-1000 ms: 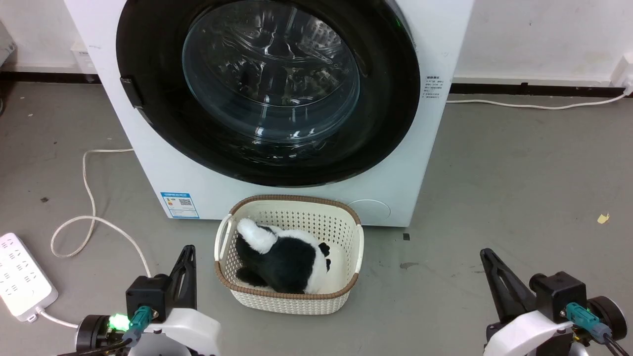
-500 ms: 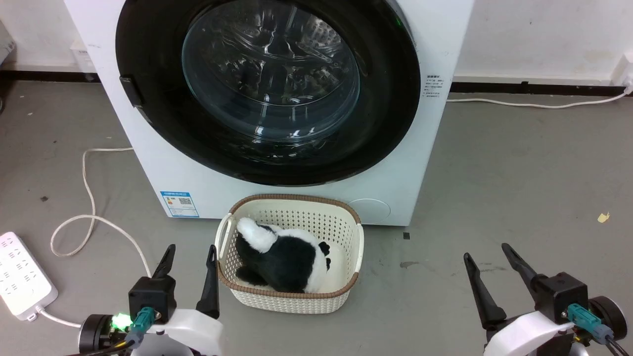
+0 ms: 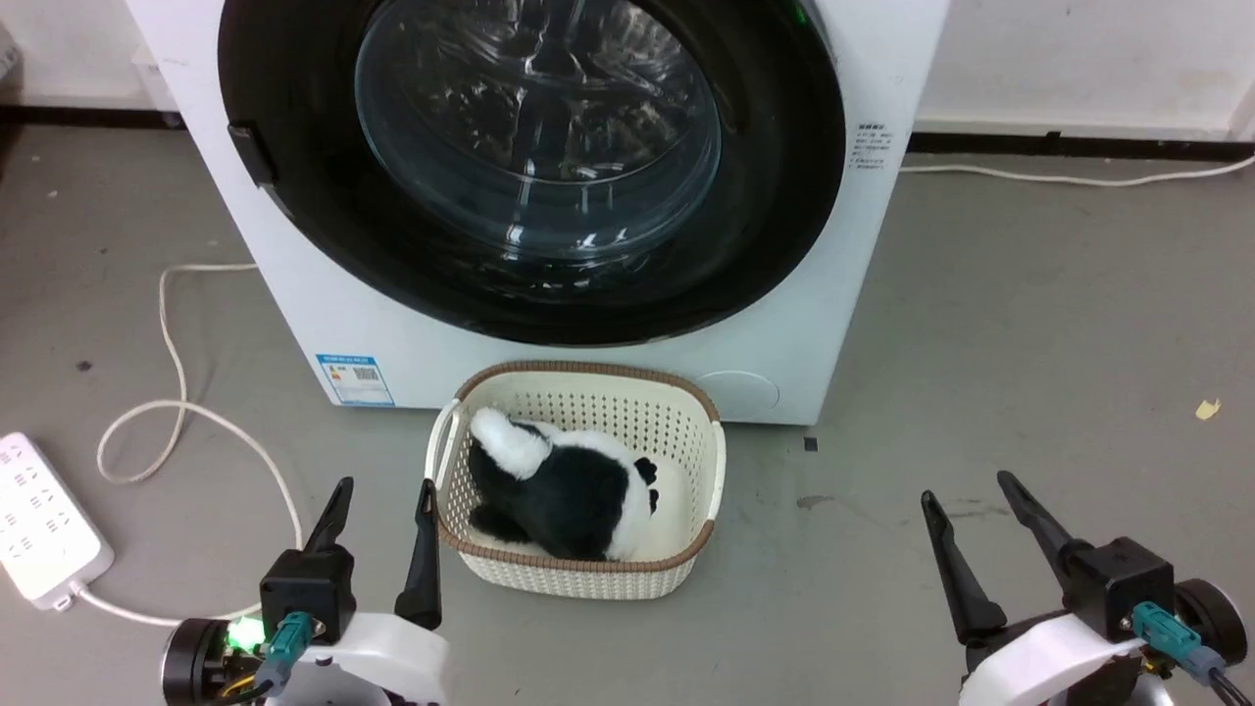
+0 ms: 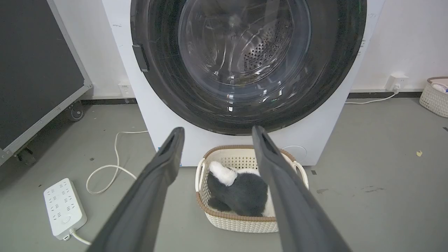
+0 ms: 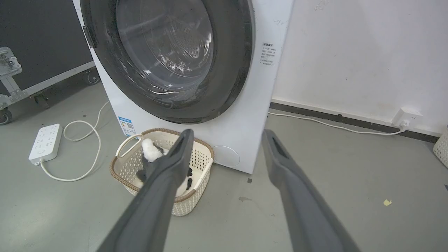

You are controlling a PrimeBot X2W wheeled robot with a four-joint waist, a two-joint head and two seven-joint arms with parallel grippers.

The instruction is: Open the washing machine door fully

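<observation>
Well, you will notice that the whole head view has shifted since a second ago. That is the camera, not the things. The big white front-loading washing machine (image 3: 794, 353) now shows a little larger, with its foot higher in the picture. Its large round glossy black washing machine door (image 3: 534, 137), with the clear glass bowl at centre, lies flat against the machine's front, shut, just as it was.

What has truly changed is at your arms. A second ago each pair of long dark fingers was pressed together. Now the left gripper (image 3: 384, 482) and the right gripper (image 3: 966, 486) both stand spread wide, holding nothing, well apart from the door.

Now your count:
- One washing machine and one door.
- One dark flat panel on castors (image 4: 35, 70), to the machine's left.
- Two cream perforated plastic baskets. One has a brown rim (image 3: 588, 371) and stands on the floor just before the machine, between your grippers. The other (image 4: 434, 96) is by the wall, off to the right.
- One black and white plush toy (image 3: 569, 490), lying in the near basket.
- One white power strip (image 3: 44, 529) on the floor at the left, with one pale looping cord (image 3: 182, 392).
- Two grippers, with two fingers each.
- One small blue label (image 3: 355, 378), low on the machine's front.
- One yellow scrap (image 3: 1206, 409) on the floor at the right.
</observation>
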